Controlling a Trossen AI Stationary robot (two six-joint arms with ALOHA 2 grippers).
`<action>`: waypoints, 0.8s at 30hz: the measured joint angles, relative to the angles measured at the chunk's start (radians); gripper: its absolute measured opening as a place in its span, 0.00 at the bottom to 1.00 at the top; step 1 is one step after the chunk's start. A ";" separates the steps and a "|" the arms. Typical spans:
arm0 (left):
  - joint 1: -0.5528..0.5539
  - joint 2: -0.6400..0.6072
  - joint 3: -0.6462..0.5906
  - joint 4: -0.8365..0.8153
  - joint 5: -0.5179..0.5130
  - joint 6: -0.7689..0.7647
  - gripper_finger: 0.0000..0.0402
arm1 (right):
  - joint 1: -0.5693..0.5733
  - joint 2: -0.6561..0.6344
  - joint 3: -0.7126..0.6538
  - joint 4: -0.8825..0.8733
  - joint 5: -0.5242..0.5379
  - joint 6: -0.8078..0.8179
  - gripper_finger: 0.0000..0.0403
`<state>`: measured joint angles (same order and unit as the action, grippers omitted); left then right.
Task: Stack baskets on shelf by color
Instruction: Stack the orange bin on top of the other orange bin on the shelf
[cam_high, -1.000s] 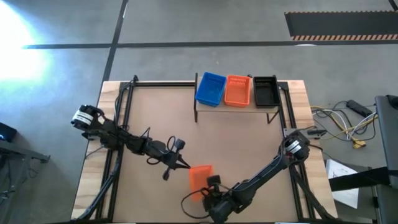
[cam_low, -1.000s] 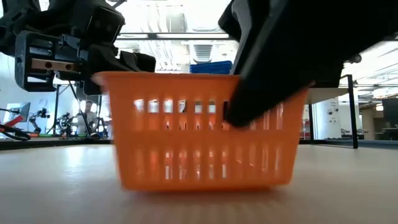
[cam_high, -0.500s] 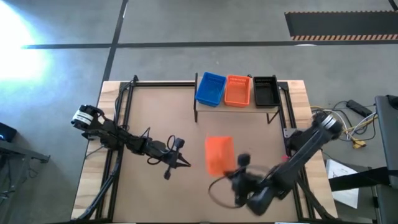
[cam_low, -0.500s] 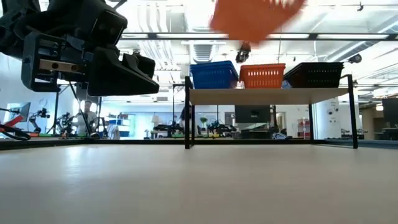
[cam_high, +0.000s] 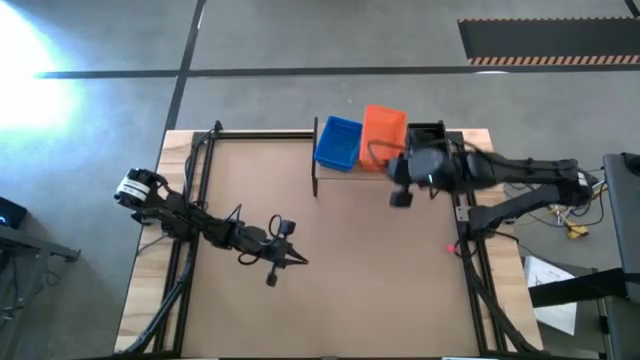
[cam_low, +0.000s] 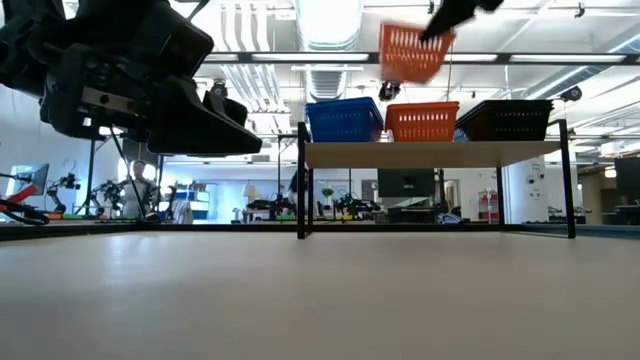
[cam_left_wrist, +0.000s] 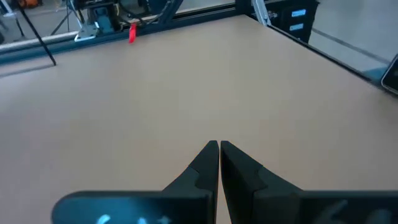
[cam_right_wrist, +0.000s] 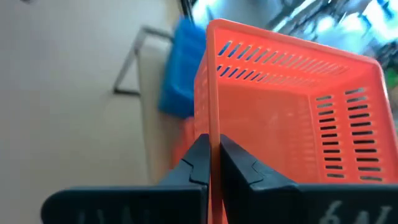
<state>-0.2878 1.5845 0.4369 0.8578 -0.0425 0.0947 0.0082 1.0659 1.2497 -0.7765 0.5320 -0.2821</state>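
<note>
I've got an orange basket (cam_right_wrist: 292, 118) up in the air, pinched by one wall in my right gripper (cam_right_wrist: 213, 163), fingers clamped tight on the rim. In the low view it hangs tilted above the shelf (cam_low: 430, 153), directly over the orange basket already sitting there (cam_low: 422, 122), clear of it and not touching. From above, the carried basket (cam_high: 383, 128) covers that middle slot, with its long axis running front to back like its neighbours.

That's the relation my next move turns on: the target lies straight below the held basket, so as I judge it I need to level the tilt and come down so it nests inside the orange one, not on the blue basket (cam_high: 338, 142) to one side or the black basket (cam_high: 427, 133) on the other. The right arm is the nearer one by far; it's reaching right over the shelf's end.

Count as I see it: two orange, one carried and one shelved; one blue on the shelf; one black on the shelf, partly hidden under the arm from above. Four baskets in sight, no others on the tabletop (cam_high: 330, 300).

My left gripper (cam_left_wrist: 219, 163) is fully closed on nothing, hovering over bare table well away from the shelf, waiting.
</note>
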 joint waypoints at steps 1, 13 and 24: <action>0.000 0.000 0.001 0.000 -0.002 -0.012 0.00 | -0.059 -0.006 -0.008 0.000 -0.049 -0.016 0.02; 0.000 0.000 -0.003 -0.001 -0.046 -0.090 0.00 | -0.330 0.021 -0.091 -0.026 -0.304 -0.099 0.03; 0.000 0.000 -0.003 -0.002 -0.046 -0.090 0.00 | -0.317 0.005 -0.048 -0.139 -0.302 -0.074 0.22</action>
<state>-0.2878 1.5841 0.4335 0.8555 -0.0883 0.0051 -0.3083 1.0710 1.2016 -0.9159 0.2302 -0.3566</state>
